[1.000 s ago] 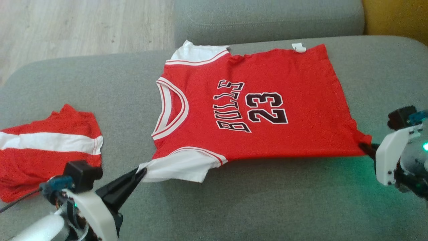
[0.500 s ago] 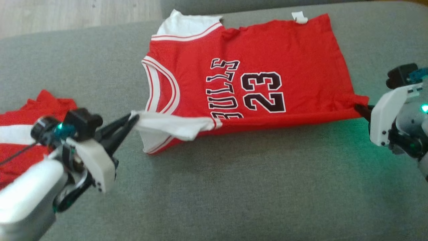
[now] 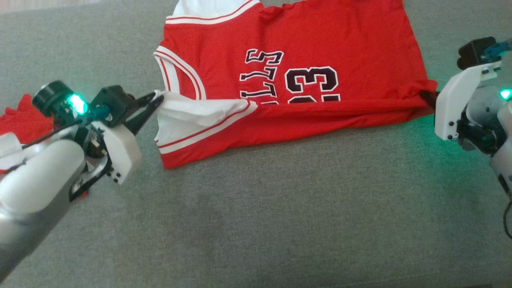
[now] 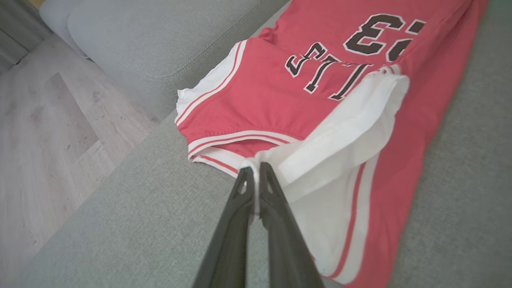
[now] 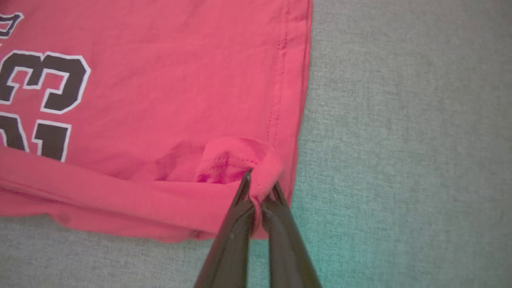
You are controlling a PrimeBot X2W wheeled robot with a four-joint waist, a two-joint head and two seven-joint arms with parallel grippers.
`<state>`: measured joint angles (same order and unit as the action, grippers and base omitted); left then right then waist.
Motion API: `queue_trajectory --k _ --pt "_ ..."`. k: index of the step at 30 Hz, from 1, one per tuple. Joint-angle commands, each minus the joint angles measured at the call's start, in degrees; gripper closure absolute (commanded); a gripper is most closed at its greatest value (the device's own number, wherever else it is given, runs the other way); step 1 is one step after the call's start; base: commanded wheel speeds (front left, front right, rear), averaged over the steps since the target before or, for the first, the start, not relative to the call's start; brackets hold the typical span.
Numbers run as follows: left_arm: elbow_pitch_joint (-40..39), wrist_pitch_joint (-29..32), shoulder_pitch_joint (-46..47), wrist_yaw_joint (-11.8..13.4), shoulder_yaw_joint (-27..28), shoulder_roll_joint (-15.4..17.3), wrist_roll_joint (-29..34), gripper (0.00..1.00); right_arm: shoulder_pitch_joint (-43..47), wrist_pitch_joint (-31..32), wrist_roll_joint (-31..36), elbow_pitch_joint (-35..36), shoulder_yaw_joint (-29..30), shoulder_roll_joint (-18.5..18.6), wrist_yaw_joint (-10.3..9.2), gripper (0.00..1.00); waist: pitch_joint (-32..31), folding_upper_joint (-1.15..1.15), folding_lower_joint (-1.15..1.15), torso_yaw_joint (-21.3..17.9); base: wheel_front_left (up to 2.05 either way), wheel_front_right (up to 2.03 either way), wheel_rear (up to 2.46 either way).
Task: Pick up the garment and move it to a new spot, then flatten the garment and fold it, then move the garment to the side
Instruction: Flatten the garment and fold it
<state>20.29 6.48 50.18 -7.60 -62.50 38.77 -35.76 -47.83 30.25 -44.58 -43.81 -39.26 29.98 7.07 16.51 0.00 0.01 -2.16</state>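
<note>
The garment point(image 3: 320, 44) is a red jersey with white sleeves and black lettering, spread on the grey couch. Its near long edge is lifted and folded over toward the far side. My left gripper point(image 3: 157, 97) is shut on the white sleeve point(image 4: 340, 132), pinched at the tips point(image 4: 253, 171). My right gripper point(image 3: 425, 95) is shut on the red hem corner point(image 5: 240, 160), bunched at the fingertips point(image 5: 258, 185).
Another red and white garment point(image 3: 22, 120) lies at the far left, partly behind my left arm. Grey couch cushion point(image 3: 280, 208) stretches wide in front of the jersey. Wooden floor point(image 4: 48, 120) lies beyond the couch's edge.
Both grippers have lifted the jersey's near edge and carried it away from me, folding it over the lettering. The head camera has tilted down, so the jersey sits higher in view.
</note>
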Motion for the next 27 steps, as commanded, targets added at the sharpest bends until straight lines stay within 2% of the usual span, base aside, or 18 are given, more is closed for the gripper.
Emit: queue_trajectory --k 1,5,6,7,11,15,18,20,22,27 --pt "0.16 -0.65 4.25 0.13 1.61 1.95 0.03 1.00 -1.42 -0.59 0.77 0.59 -0.33 0.30 0.42 1.00 0.65 0.00 -0.01 -0.17 0.00 0.00 0.00" --pt "3.32 -1.81 7.96 0.12 -1.79 0.84 -1.01 1.00 -3.12 -1.18 1.27 -0.54 -1.24 -0.49 0.42 1.00 1.47 0.00 -0.01 -0.34 0.00 0.00 0.00" --pt "5.25 -3.04 9.84 0.12 -2.66 0.00 -1.15 1.00 -4.44 -4.52 2.66 -0.90 -1.26 -0.50 0.42 0.00 1.91 0.00 -0.01 -0.36 0.00 0.00 0.00" --pt "6.65 -4.12 10.67 0.12 -2.30 -0.61 -1.14 0.00 -5.09 -6.34 3.40 -1.36 -1.18 -0.72 0.42 0.00 2.09 0.00 -0.01 -0.34 0.00 0.00 0.00" --pt "12.36 -9.77 12.87 2.13 -0.01 -3.93 -1.03 0.00 -7.22 -14.56 4.34 -4.02 0.85 -2.70 0.42 0.00 2.20 0.00 -0.01 -0.19 0.00 0.00 0.00" --pt "16.22 -17.36 13.12 6.22 3.31 -7.27 -1.84 0.00 -8.11 -23.27 4.80 -6.98 3.33 -4.27 0.42 0.00 1.17 0.00 -0.01 0.26 0.00 0.00 0.00" --pt "16.65 -20.61 11.31 9.75 7.36 -9.61 -4.05 0.00 -7.68 -31.33 5.39 -8.65 5.58 -5.10 0.42 0.00 -0.37 0.00 -0.01 0.73 0.00 0.00 0.00" --pt "14.99 -21.33 9.12 12.58 11.14 -10.70 -5.30 0.00 -6.49 -37.15 5.94 -8.85 6.75 -5.82 0.42 0.00 -1.62 0.00 -0.01 0.96 0.00 0.00 0.00" --pt "10.03 -21.42 5.77 14.68 16.08 -11.49 -5.19 0.00 -4.80 -41.97 7.28 -8.57 7.26 -6.44 0.42 0.00 -2.74 0.00 -0.01 1.10 0.00 0.00 0.00" --pt "-2.02 -21.45 -8.20 18.19 26.21 -13.63 -1.20 0.00 1.96 -45.16 9.97 -4.67 13.35 -8.94 0.42 0.00 -5.66 0.00 -0.01 1.31 0.00 0.00 0.00"
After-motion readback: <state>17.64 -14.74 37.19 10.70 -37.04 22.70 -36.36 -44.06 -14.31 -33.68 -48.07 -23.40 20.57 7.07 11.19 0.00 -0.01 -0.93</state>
